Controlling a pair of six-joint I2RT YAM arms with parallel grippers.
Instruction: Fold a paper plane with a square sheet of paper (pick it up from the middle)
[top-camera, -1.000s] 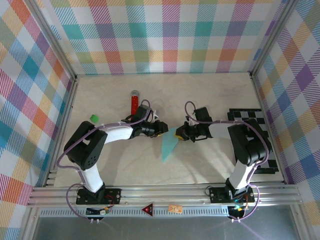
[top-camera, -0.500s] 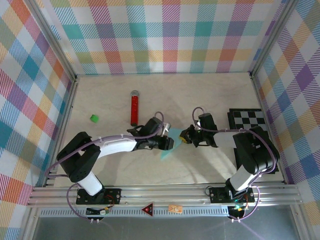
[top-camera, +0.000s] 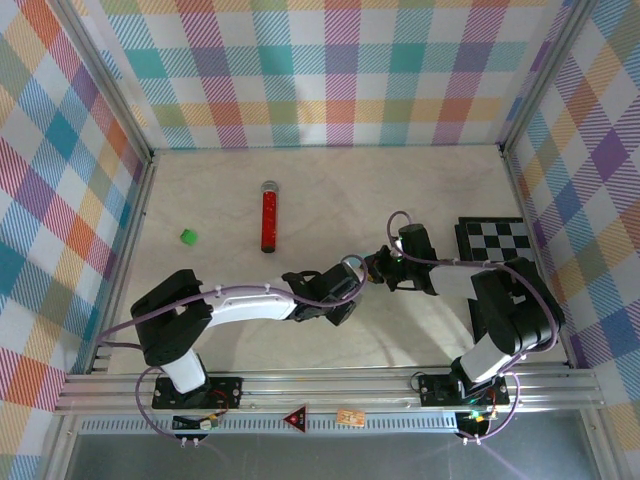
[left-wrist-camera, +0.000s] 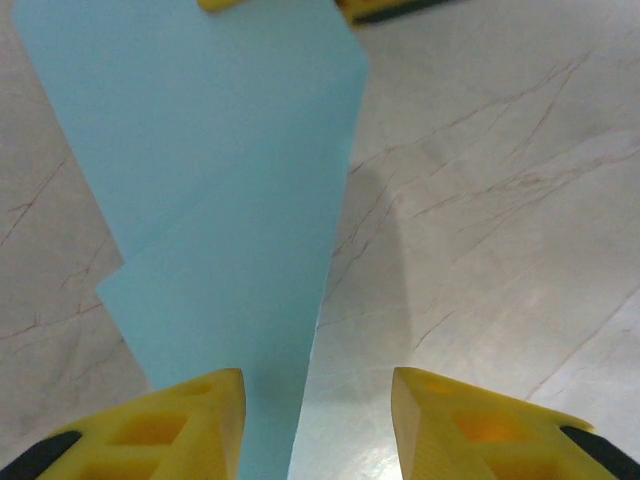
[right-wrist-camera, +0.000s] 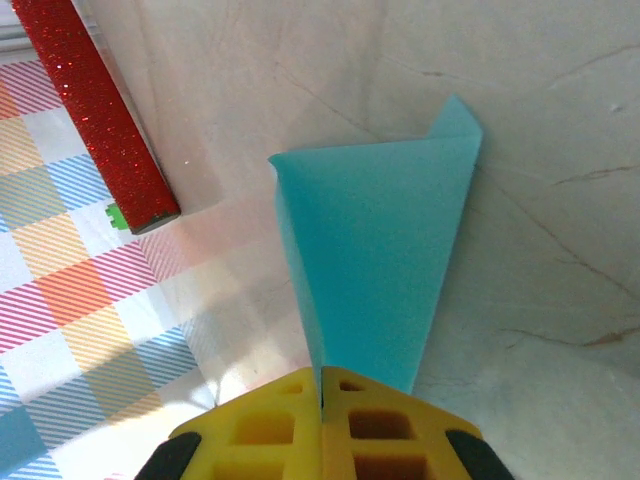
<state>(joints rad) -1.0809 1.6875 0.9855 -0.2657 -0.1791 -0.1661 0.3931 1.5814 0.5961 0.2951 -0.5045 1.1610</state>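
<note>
Top: we see the left gripper (top-camera: 345, 297) and right gripper (top-camera: 377, 268) tip to tip over the table (top-camera: 420, 190), with the red tube (top-camera: 268, 215) well apart.
Left wrist: claw wide, and the folded cyan paper (left-wrist-camera: 220, 200) runs from behind one finger (left-wrist-camera: 180, 420) up to the right gripper's tips.
Right wrist: claw pinched on the paper's (right-wrist-camera: 380, 250) narrow end.
</note>
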